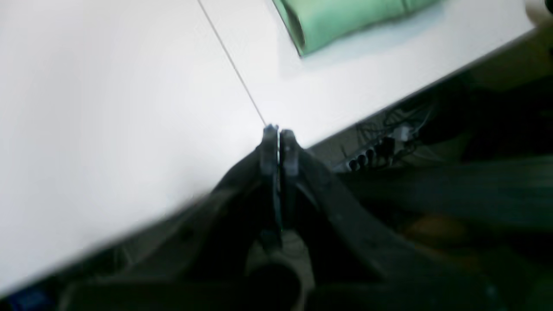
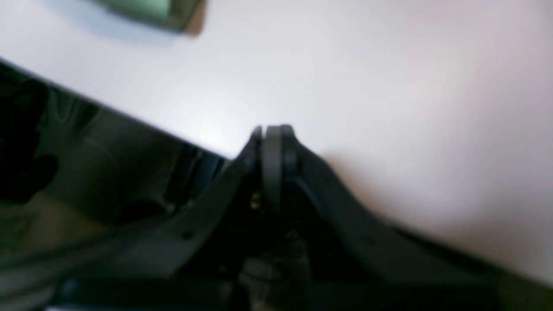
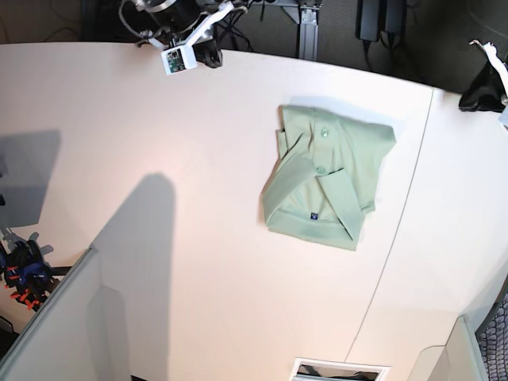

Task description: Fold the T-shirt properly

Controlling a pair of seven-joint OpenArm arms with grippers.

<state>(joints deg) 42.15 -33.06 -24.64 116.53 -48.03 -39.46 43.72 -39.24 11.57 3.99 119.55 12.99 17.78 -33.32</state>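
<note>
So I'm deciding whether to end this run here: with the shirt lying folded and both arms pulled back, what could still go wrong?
1. The polo shirt lies skewed on the table, its collar splayed, so the fold may not pass as proper.
2. It sits near the table seam; another pass could snag an edge there.
3. Left gripper and right gripper are both shut, so regrasping needs reopening first.

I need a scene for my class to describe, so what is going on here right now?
A pale mint-green collared short-sleeved shirt lies folded into a compact bundle on the white table. Neither arm touches it: the left gripper and right gripper have their jaws shut, empty, near the table's edge, apart from the shirt.
</note>
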